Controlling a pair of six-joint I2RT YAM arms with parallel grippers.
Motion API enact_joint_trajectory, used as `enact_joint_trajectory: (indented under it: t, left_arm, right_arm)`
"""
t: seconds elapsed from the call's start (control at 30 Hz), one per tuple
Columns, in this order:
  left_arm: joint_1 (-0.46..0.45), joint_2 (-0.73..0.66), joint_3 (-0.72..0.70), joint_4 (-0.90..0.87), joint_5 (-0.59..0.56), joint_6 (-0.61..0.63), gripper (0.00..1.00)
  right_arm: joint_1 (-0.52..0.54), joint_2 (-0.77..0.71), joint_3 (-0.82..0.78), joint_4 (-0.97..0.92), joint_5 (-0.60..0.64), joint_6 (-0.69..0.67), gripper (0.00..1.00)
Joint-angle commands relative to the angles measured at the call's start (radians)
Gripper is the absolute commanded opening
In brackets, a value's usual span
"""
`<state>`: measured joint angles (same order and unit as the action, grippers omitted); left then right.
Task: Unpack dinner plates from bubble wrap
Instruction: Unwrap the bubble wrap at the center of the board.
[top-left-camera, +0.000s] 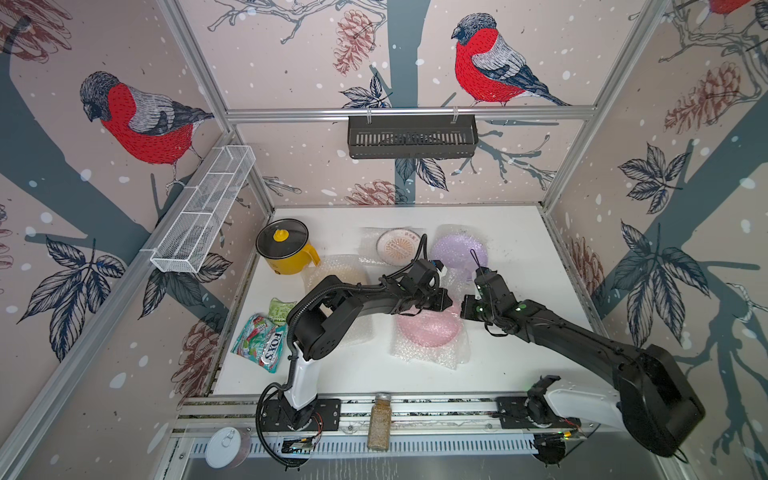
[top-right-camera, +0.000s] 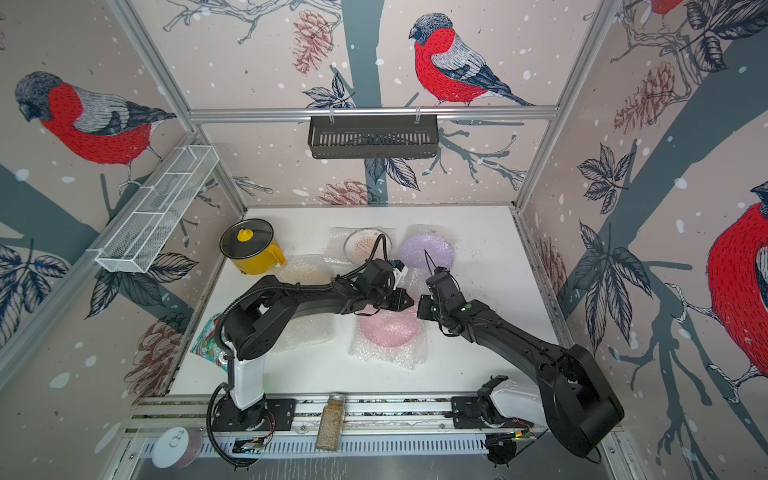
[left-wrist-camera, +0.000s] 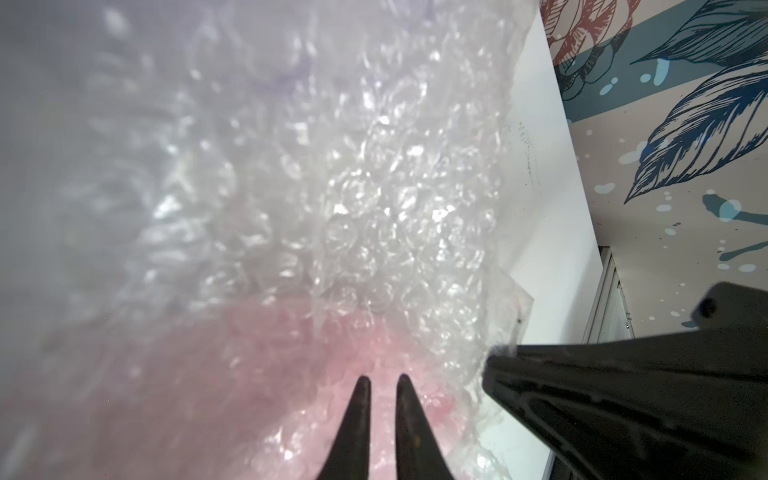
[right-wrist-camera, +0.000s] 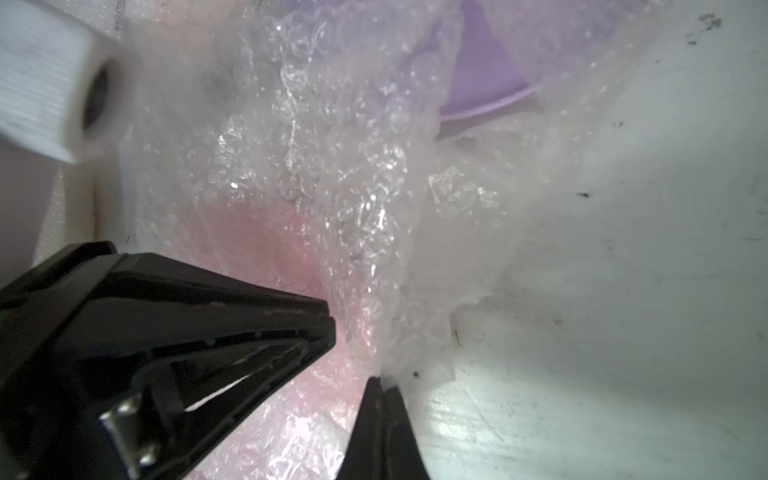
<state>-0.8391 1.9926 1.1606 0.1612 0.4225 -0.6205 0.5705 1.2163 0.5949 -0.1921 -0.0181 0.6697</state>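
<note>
**Far rim of the wrapped pink plate, both pincers engaged.** The clear bubble wrap (top-left-camera: 432, 353) covering the round pink plate (top-left-camera: 428, 328) is being worked at the plate's far rim, near the middle of the white table (top-left-camera: 519, 353). The right gripper (right-wrist-camera: 384, 382) is being shown fully closed, with a raised fold of the film being pinched between its tips, just beside the plate's rim. The left gripper (left-wrist-camera: 382, 380) is being pressed against the same fold from the opposite side, directly above the wrapped pink surface. Only a narrow slit is being left between its fingers, and whether film is caught there cannot be told. Just beyond both tips, the round lilac plate (right-wrist-camera: 482, 83) is being shown partly under its own wrap. Farther back, the white plate with orange sunburst print (top-left-camera: 397, 248) and the yellow pot with a black glass lid (top-left-camera: 286, 249) are being shown. Glossy snack bags (top-left-camera: 262, 340) are being shown near the left arm's base.
</note>
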Motion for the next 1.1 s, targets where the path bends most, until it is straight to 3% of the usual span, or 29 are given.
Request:
enact_joint_trajectory:
  t: [0.0, 0.33, 0.53, 1.0, 1.07]
  left_arm:
    - [0.002, 0.027, 0.015, 0.001, 0.008, 0.001, 0.11]
    - [0.027, 0.074, -0.006, -0.008, -0.09, -0.043, 0.0]
    - [0.037, 0.09, -0.027, -0.004, -0.101, -0.042, 0.0]
    - [0.064, 0.096, -0.069, 0.017, -0.094, -0.045, 0.0]
    - [0.063, 0.097, -0.071, 0.031, -0.069, -0.04, 0.0]
  right_arm:
    - [0.003, -0.004, -0.001, 0.009, -0.003, -0.019, 0.05]
    - [-0.009, -0.085, -0.049, -0.003, -0.07, -0.01, 0.03]
    - [-0.062, -0.185, -0.12, -0.011, -0.072, -0.005, 0.02]
    - [-0.225, -0.228, -0.192, 0.037, -0.157, -0.013, 0.01]
    - [-0.229, -0.227, -0.188, 0.039, -0.157, -0.014, 0.06]
